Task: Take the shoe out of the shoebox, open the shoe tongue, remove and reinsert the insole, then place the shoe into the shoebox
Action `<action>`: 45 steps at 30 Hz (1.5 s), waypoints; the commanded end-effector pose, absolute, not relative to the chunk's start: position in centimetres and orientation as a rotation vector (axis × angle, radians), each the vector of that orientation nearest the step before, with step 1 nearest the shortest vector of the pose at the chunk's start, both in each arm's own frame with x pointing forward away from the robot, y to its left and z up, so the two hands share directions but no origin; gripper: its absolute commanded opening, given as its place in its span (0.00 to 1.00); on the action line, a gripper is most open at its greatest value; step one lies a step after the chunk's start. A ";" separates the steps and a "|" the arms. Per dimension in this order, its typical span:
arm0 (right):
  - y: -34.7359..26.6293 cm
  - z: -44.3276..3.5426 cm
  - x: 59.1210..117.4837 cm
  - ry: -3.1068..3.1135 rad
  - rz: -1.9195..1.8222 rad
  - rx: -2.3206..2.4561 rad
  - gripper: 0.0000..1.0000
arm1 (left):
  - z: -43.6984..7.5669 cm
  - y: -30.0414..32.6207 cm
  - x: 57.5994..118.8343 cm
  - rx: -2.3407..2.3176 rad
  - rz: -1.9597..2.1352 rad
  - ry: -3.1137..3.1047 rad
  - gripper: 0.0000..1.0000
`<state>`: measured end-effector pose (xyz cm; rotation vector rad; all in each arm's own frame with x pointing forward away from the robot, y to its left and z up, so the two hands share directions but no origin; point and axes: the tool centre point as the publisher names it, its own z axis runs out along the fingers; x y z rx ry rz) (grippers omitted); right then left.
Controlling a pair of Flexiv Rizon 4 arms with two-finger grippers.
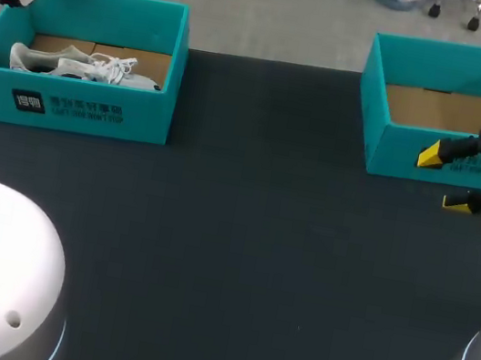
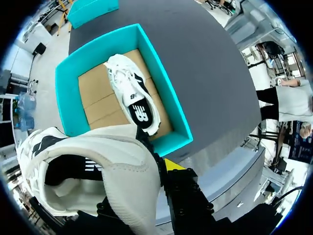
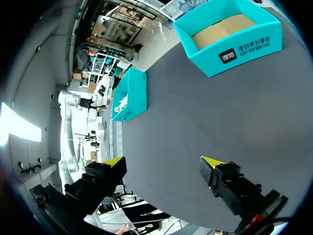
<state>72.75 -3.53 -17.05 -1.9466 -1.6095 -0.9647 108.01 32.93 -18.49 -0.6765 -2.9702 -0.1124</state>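
While the left gripper point(image 2: 151, 165) pinches a white shoe point(image 2: 98, 166) by its soft upper above the shoebox point(image 2: 62, 81), the fabric could slip free. The right gripper point(image 3: 163, 161) gapes wide, empty.

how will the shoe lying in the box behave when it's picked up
Probably light: the shoe is a low fabric trainer. Its upper likely gives when squeezed, while the sole should stay stiff, as the lifted shoe holds its shape. Its loose laces may snag on the box.
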 end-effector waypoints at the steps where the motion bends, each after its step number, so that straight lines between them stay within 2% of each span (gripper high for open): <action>1: -3.5 -17.1 72.7 -1.609 -0.962 -1.950 1.00 | -17.4 34.0 107.9 -1.528 -0.186 -2.520 0.00; 33: -3.5 -17.1 72.7 -1.609 -0.962 -1.950 1.00 | -17.4 34.0 107.9 -1.528 -0.186 -2.520 0.00; 40: -3.5 -17.1 72.7 -1.609 -0.962 -1.950 1.00 | -17.9 34.5 109.7 -2.036 -0.258 -2.184 0.00; 45: -3.5 -17.1 72.7 -1.609 -0.962 -1.950 1.00 | -18.1 34.4 110.1 -1.994 -0.326 -2.191 0.00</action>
